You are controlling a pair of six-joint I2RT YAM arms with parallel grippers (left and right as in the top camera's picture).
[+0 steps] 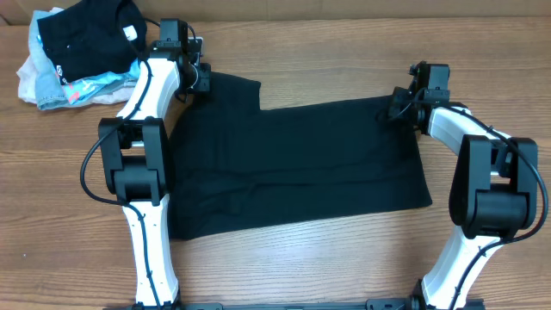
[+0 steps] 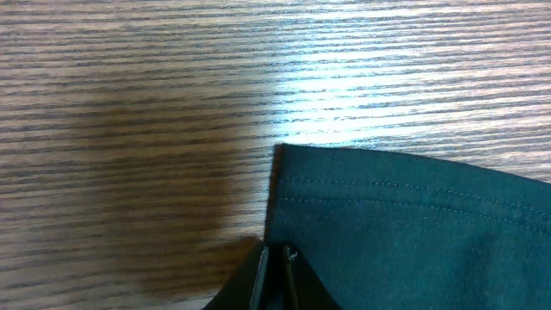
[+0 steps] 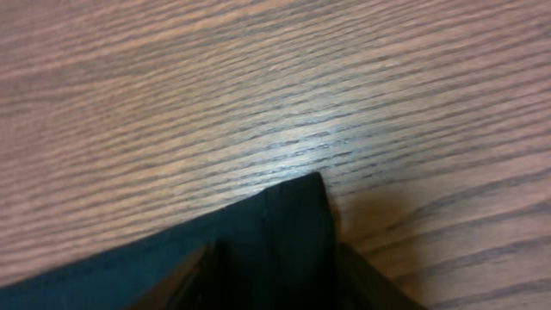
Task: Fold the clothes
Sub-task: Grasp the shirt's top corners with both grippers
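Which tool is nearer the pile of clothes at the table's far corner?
Left. The left tool sits at the black garment's far corner, close to the pile of clothes; the right tool is across the garment, at its opposite far corner.

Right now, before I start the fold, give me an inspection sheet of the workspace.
Surface: wooden table, bare wood grain around the cloth.
Job's things: black garment spread flat, mid-table.
Clutter: clothes pile at the table's far left corner, black piece on top.
Claws: left claw shut on the garment's hemmed far corner; right claw at the other far corner, grip unclear.
Cables: black cable looping left of the garment, off the cloth.
Surroundings: nothing seen.
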